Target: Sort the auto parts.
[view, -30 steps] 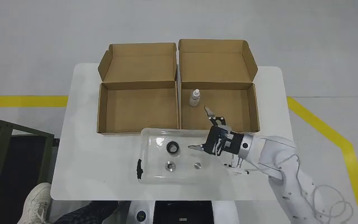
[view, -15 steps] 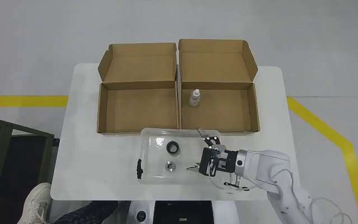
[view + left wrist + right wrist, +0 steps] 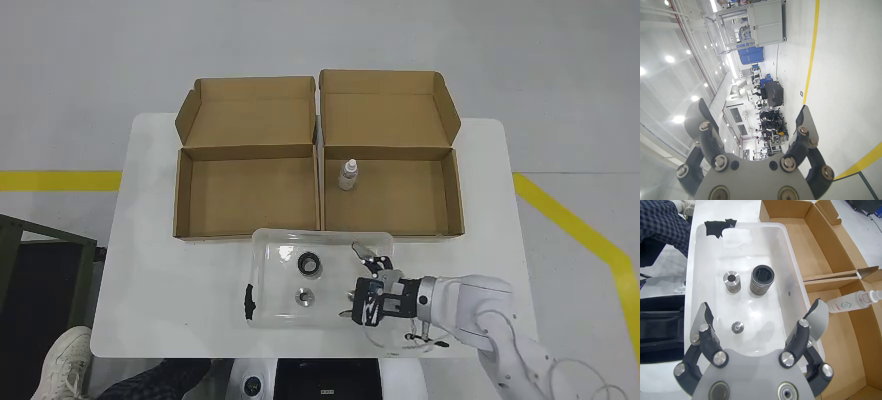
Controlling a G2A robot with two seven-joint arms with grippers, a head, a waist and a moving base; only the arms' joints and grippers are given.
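Note:
A clear plastic bin (image 3: 270,245) (image 3: 691,279) at the table's front holds three metal parts. They are a black-bored bearing sleeve (image 3: 310,263) (image 3: 762,279), a silver cylinder (image 3: 303,296) (image 3: 732,281) and a small silver knob (image 3: 737,327). My right gripper (image 3: 352,280) (image 3: 762,308) hangs open over the bin's right half, its fingers straddling the small knob from above and holding nothing. My left gripper (image 3: 753,108) is open and empty, pointed out at the room away from the table.
Two open cardboard boxes (image 3: 248,190) (image 3: 400,200) sit side by side behind the bin. A small white spray bottle (image 3: 347,174) (image 3: 851,303) stands in the right box. Black tape (image 3: 247,300) (image 3: 715,228) marks the bin's left end.
My right gripper has moved from the right box's front edge toward the table's near side, coming over the bin above the small knob. It has stayed open.

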